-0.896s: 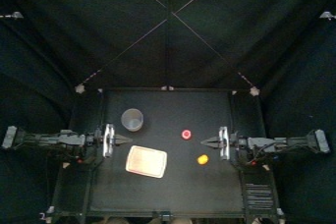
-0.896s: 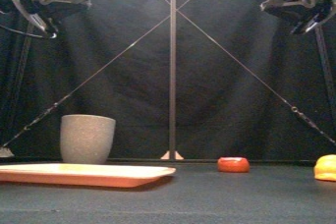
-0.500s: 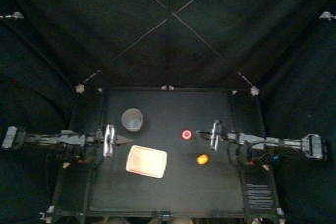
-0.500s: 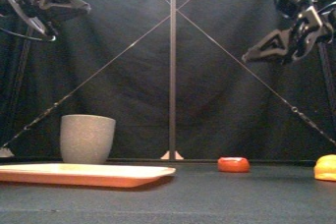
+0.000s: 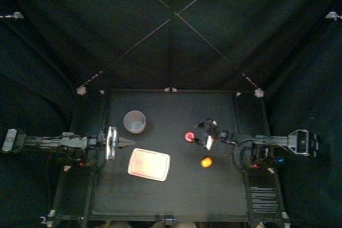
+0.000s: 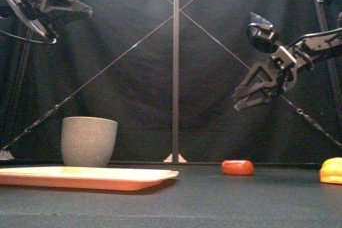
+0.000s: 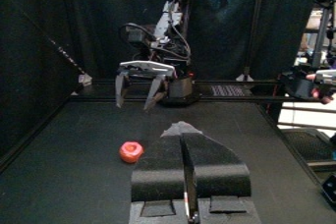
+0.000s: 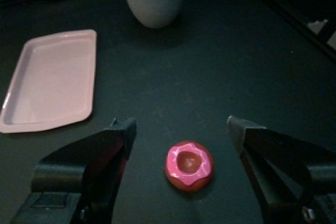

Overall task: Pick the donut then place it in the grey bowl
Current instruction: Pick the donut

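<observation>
From where I stand, the tall grey speckled cup (image 5: 135, 121) sits upright toward the back left of the black table (image 5: 174, 107), and I can make out its inside from above. The flat pink tray (image 5: 148, 163) lies in front of it, nearer the front edge, with its whole pink face showing. The small red donut (image 5: 191, 136) rests on the bare table near the middle, to the right of the cup and well apart from it, with an open stretch of black surface between the two. A rounded yellow toy (image 5: 207, 161) sits nearer the front than the donut and a little to its right, clear of the tray. The right gripper (image 8: 182, 125) hangs in the air over the donut, tilted down toward it; its jaws stand wide apart with the donut on the table below and between them, untouched. The left gripper (image 7: 184, 140) rests out by the table's left edge, held high, with its jaws pressed together and holding nothing. The back half of the table behind the donut lies open.
</observation>
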`<state>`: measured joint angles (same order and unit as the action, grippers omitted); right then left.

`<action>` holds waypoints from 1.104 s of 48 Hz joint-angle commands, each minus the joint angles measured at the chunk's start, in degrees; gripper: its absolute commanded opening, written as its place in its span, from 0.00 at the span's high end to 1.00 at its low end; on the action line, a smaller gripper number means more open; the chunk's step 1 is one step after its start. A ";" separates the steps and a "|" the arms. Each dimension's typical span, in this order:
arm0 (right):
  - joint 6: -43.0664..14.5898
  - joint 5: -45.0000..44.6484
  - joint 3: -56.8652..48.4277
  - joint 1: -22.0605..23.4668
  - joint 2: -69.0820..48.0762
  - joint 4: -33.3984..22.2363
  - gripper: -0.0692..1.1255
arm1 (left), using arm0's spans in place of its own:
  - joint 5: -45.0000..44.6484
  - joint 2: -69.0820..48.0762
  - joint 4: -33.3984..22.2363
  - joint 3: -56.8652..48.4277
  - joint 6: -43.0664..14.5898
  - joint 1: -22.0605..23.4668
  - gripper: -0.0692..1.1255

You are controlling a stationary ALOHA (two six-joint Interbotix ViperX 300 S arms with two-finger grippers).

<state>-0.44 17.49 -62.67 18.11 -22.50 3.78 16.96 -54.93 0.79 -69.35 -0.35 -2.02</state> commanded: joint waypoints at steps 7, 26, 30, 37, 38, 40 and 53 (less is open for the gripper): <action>-0.09 -3.16 4.66 2.20 9.67 2.29 0.05 | 0.53 0.26 0.09 0.18 0.00 -0.44 0.95; -0.09 -16.79 12.66 2.81 21.71 3.25 0.05 | 0.53 0.26 0.00 -0.88 0.00 -2.46 0.95; -0.09 -17.05 13.01 2.99 22.68 2.99 0.05 | 0.62 0.35 0.00 -1.05 0.00 -2.46 0.95; -0.09 -17.40 13.36 2.99 23.99 2.55 0.05 | 0.62 0.26 -0.09 -1.32 0.00 -2.55 0.95; -0.09 -17.40 13.45 2.99 23.99 2.55 0.06 | 0.62 0.26 -0.09 -1.32 0.00 -2.46 0.95; 0.00 -17.40 13.54 2.99 23.99 2.55 0.06 | 0.62 0.26 -0.09 -1.41 0.00 -2.55 0.95; -0.09 -17.40 13.62 2.99 23.82 2.55 0.21 | 0.62 0.35 -0.09 -1.67 0.18 -2.46 0.95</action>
<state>-0.62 -0.09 -49.92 20.83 2.29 6.33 17.05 -54.84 0.70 -71.81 -0.26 -4.31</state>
